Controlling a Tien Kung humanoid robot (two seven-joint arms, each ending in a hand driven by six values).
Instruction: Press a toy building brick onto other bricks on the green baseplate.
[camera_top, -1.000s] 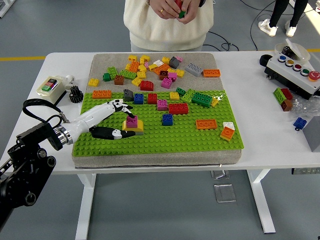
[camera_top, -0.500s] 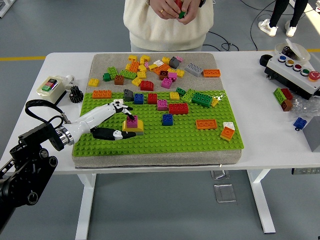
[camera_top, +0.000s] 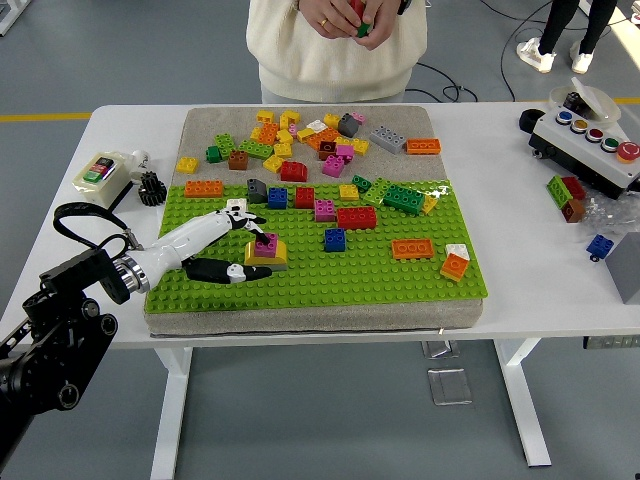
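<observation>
We see the green baseplate (camera_top: 300, 280) lying on a grey pad (camera_top: 210, 130) that also carries a loose heap of bricks (camera_top: 310, 140) at its far end, well beyond our left hand (camera_top: 215, 245). On the baseplate itself, ahead and to the right of the hand, stand scattered bricks: a blue one (camera_top: 335, 239), a red one (camera_top: 356, 217), an orange one (camera_top: 412, 248). Our left hand lies low over the plate's left part, its white fingers (camera_top: 245, 218) stretched toward the magenta brick (camera_top: 265, 244), the fingertips touching its top, while the black thumb (camera_top: 235, 271) lies flat on the plate just on our side of it; the hand clamps nothing between fingers and thumb. The magenta brick sits upright, studs up, on a yellow brick (camera_top: 268, 256) directly at the fingertips; it looks roughly square, so we cannot give a long axis. Whether it is fully seated we cannot tell. Across the table a person's hands (camera_top: 350, 20) hold small bricks, cut off by the picture's top.
</observation>
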